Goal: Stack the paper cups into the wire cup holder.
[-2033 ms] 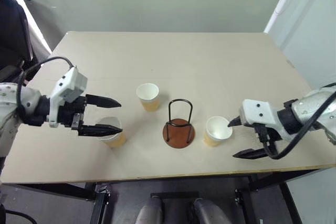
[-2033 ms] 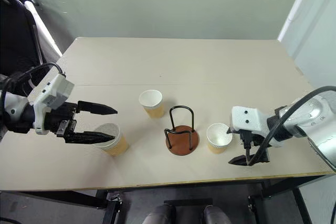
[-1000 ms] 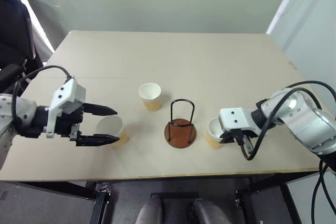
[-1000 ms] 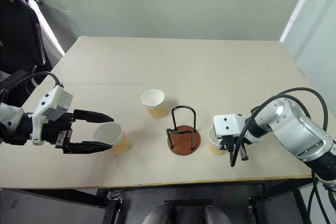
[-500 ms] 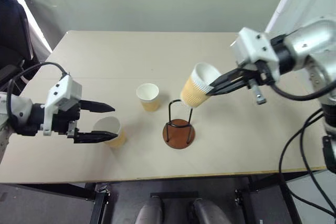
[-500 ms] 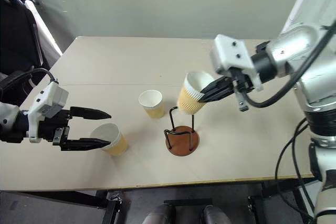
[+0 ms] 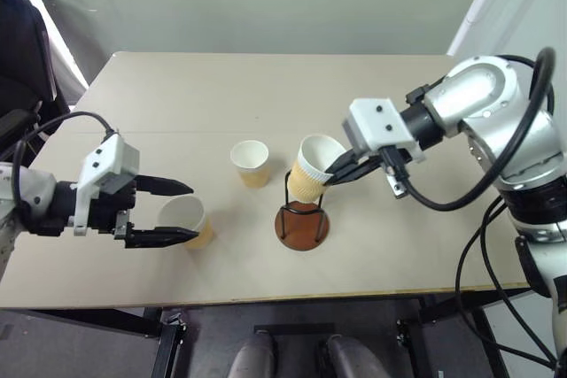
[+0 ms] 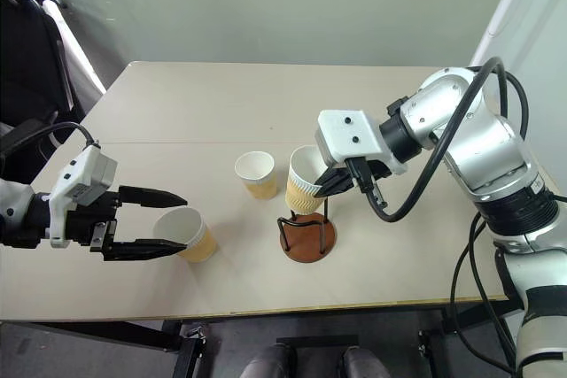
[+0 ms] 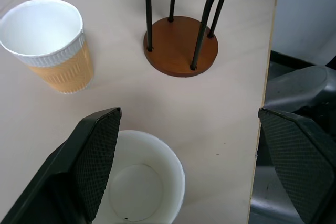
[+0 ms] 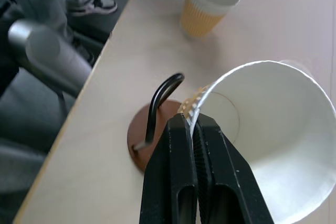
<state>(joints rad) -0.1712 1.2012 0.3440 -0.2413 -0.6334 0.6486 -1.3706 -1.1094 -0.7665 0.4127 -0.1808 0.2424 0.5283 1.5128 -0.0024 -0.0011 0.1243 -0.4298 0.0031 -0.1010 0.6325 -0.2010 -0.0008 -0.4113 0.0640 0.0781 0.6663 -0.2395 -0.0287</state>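
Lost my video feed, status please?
Right gripper pinching cup rim, tilted above wire holder. Left gripper open above second cup. Nothing blocking.

The held paper cup [image 7: 312,168] hides the top of the wire cup holder [image 7: 302,224]

Tilted paper cup [image 7: 312,168] above wire holder [image 7: 302,216]

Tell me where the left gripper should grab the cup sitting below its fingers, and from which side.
Grip the near cup by its side wall, just under the rolled rim, coming in level from the robot's left. It stands upright with the mouth up, and the open left gripper is still above it and off to one side, so it should move in before closing on the tapered wall.
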